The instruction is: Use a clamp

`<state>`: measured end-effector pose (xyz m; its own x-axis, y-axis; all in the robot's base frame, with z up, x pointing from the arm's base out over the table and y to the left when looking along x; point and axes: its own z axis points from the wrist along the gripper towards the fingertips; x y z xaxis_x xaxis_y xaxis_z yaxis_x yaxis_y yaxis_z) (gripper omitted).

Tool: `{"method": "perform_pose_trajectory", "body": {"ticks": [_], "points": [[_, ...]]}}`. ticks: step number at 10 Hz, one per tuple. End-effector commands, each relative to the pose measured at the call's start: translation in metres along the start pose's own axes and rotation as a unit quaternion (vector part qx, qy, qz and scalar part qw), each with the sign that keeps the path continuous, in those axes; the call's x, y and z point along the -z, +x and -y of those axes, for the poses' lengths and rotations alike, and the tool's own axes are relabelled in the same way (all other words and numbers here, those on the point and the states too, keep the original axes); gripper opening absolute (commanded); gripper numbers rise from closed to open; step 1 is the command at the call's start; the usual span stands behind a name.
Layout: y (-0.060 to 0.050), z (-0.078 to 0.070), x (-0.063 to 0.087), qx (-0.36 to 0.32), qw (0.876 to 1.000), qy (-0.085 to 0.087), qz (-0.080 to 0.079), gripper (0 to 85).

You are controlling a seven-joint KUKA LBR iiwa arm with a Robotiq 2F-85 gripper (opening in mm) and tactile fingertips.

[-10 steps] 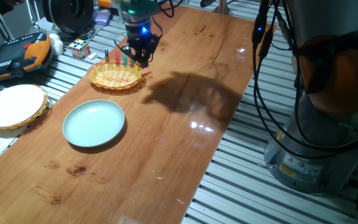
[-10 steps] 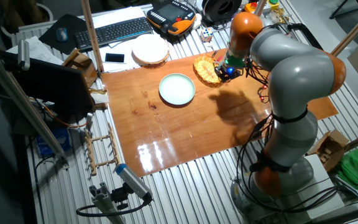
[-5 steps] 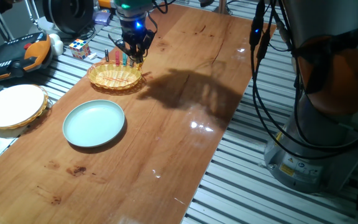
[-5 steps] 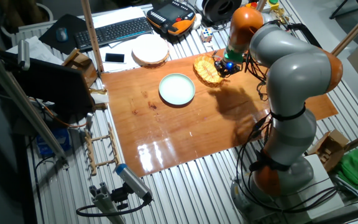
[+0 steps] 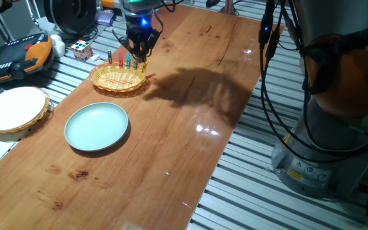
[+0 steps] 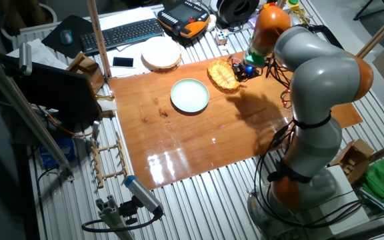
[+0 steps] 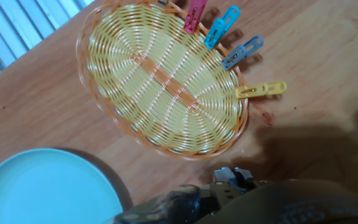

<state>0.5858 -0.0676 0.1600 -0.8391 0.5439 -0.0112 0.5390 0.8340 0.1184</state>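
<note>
- Gripper (image 5: 137, 53): hangs over the far rim of the wicker basket (image 5: 117, 78), right above the row of pegs. Finger gap is too small and dark in both fixed views, and the hand view shows only blurred hardware at its bottom edge, but the fingers are together. Nothing visibly held; contact with the pegs can't be confirmed.
- Clamp (image 7: 261, 89): yellow, clipped on the basket rim at about 3 o'clock in the hand view, sticking outward over the table (image 5: 190, 121). It is the last one in the peg row.
- Versus a second ago: the gripper has shifted away from the camera in the one fixed view, staying over the peg row. The arm's shadow on the wood moved slightly with it. Basket, plate and pegs have not moved.
- Counts, hand view: four pegs on the rim, namely one pink peg (image 7: 195, 15), one light blue peg (image 7: 221, 27), one grey-blue peg (image 7: 242, 52) and the one yellow clamp. A dark sliver at the top edge may be another; can't tell.
- One basket, one pale blue plate (image 5: 97, 126) at the basket's 7 o'clock, apart from it.
- Off the table at 9 o'clock: one white round dish (image 5: 15, 108) in a wicker holder, one Rubik's cube (image 5: 82, 49).
</note>
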Motion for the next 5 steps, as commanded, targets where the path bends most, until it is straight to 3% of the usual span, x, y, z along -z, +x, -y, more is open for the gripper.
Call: {"method": "perform_pose_trajectory", "body": {"ticks": [1, 5], "points": [[-0.0010, 0.0019, 0.0007, -0.003, 1.000, -0.009, -0.003, 0.7], [-0.0045, 0.0078, -0.0012, 0.001, 1.000, -0.002, 0.001, 0.7]]}}
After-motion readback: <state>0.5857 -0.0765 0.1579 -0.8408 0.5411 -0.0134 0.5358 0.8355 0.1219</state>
